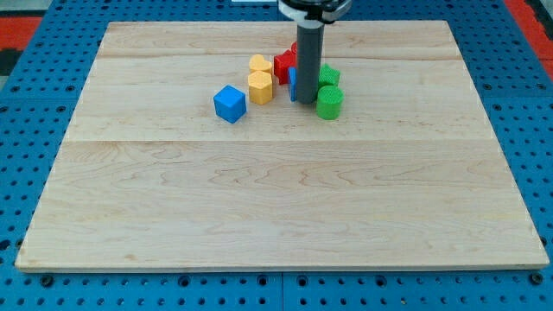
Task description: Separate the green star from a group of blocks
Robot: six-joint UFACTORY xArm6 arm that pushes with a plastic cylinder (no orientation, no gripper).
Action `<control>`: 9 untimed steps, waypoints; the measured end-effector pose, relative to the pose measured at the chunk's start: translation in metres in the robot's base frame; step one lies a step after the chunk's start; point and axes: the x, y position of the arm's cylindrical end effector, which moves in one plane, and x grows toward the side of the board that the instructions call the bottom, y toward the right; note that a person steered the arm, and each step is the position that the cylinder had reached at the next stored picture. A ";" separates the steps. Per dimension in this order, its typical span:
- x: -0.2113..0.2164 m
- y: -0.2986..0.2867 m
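A group of blocks lies near the top middle of the wooden board [276, 207]. The green star [329, 75] sits at the group's right side, touching a green round block [329, 102] just below it. My tip [308, 103] is down on the board right beside the left edge of both green blocks. A blue block [294, 84] is mostly hidden behind the rod. A red block [283, 65] lies to the rod's upper left. Two yellow blocks [260, 86] [259, 63] lie further left. A blue cube [230, 103] stands apart at the lower left of the group.
The board rests on a blue perforated table [34, 130]. Red matting [26, 26] shows at the view's top corners. The arm's dark rod comes down from the view's top centre.
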 end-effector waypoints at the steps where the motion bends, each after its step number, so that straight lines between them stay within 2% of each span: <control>1: -0.015 0.021; 2: -0.031 0.043; 3: -0.057 0.043; 4: -0.062 0.032; 6: -0.082 0.095; 8: 0.044 0.094; 9: 0.074 0.017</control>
